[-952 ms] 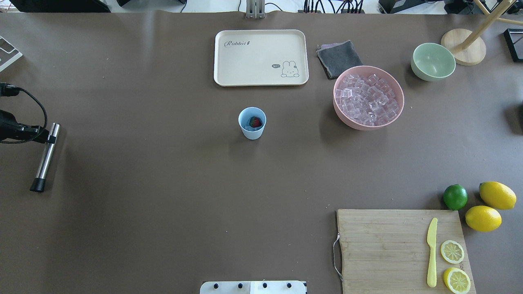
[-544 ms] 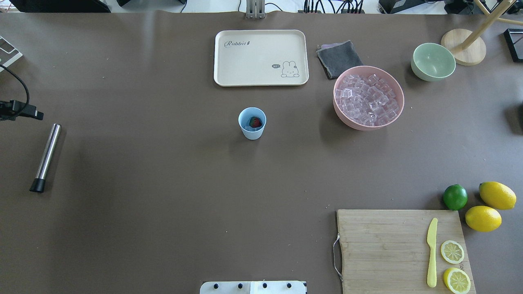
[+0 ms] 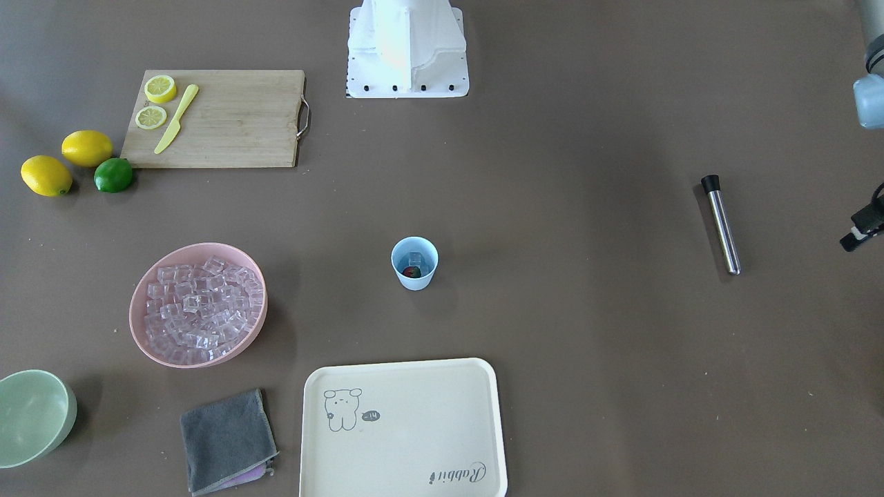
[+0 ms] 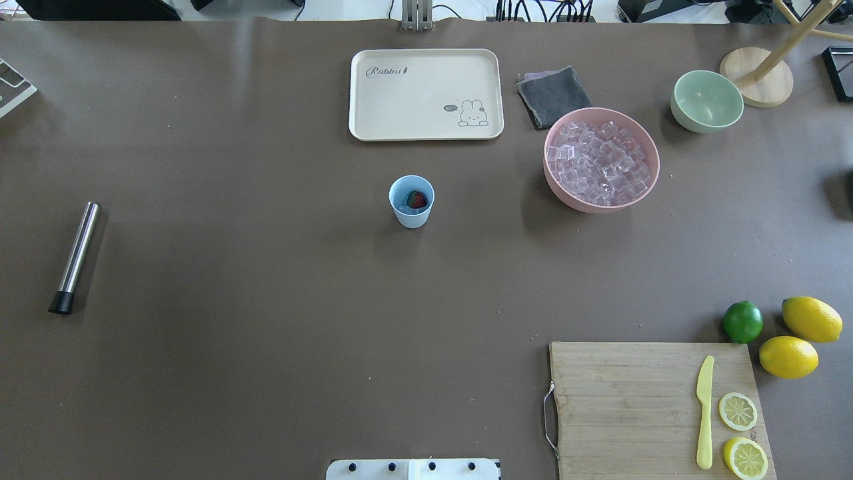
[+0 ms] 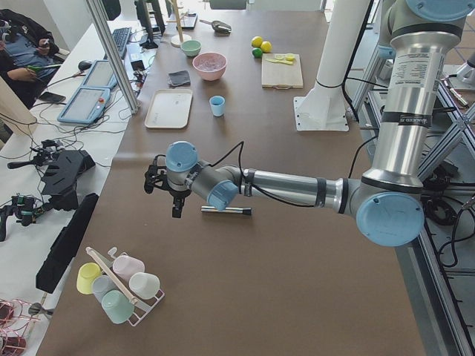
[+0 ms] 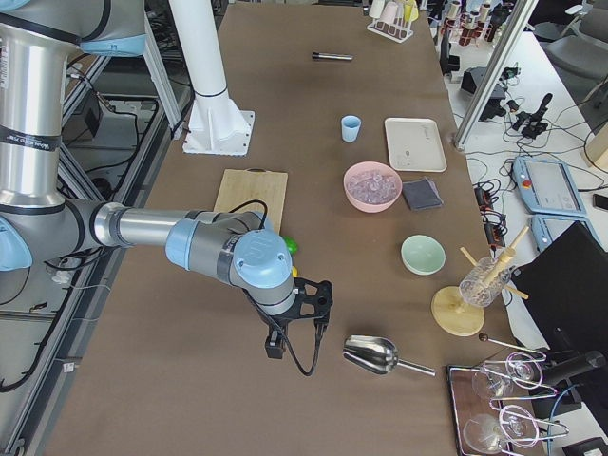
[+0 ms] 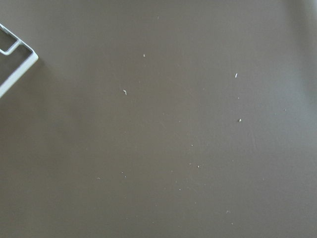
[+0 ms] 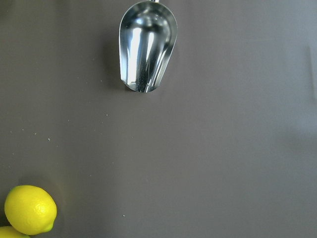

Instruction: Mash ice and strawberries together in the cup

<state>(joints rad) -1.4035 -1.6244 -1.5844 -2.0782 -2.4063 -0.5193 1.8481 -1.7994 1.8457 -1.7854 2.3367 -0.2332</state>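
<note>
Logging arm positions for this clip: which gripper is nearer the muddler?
Left. The left gripper hangs close beside the muddler, off its steel end. The right gripper is at the table's opposite end, by the scoop, far past the cup.

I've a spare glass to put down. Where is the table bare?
The widest bare stretch lies between the steel muddler and the cup, toward the near edge. Another lies between cup, pink bowl and cutting board. Crowded: the far right, where cloth, pink bowl and green bowl sit close, and lime and lemons by the board.
</note>
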